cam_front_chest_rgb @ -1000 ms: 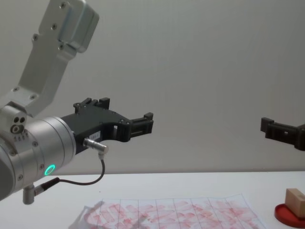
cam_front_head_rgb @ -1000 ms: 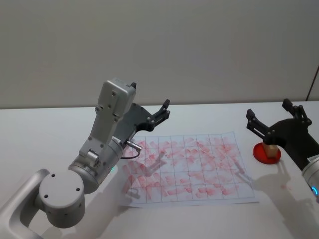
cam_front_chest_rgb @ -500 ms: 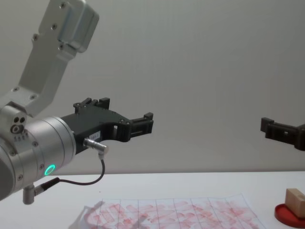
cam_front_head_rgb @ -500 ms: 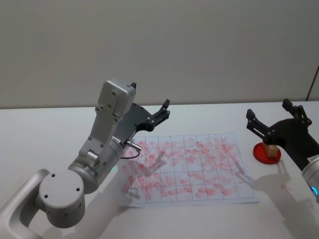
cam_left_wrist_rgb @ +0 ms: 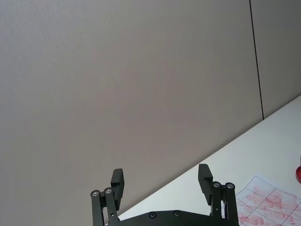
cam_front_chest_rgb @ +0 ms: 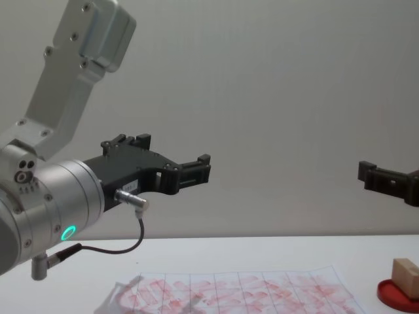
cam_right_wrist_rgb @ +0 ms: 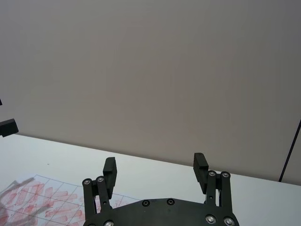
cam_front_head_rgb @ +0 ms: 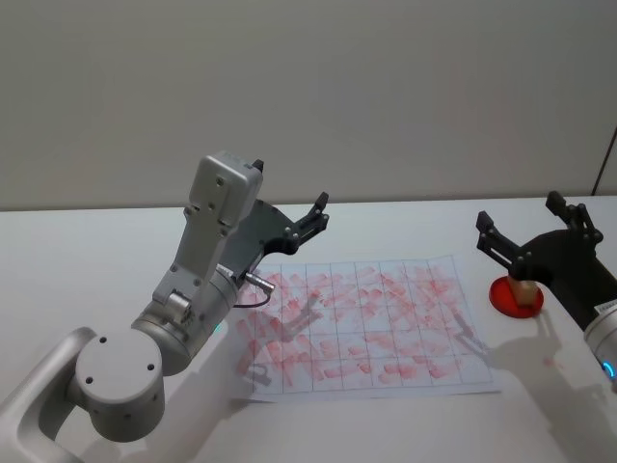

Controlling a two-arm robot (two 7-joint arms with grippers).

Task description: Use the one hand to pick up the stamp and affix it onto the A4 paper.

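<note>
stamp (cam_front_head_rgb: 523,288) sat on red pad (cam_front_head_rgb: 500,295), right of paper (cam_front_head_rgb: 386,338). my right hand (cam_front_head_rgb: 519,214) hovered above, fingers spread, empty; left hand (cam_left_wrist_rgb: 160,176) parked over paper's left, spread too. i judged stamp light, rigid: pinch flat sides.

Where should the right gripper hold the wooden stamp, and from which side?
Probably take the stamp by two opposite side faces, from above. It is a small block standing on the red ink pad, top free; the open right gripper hangs higher up.
</note>
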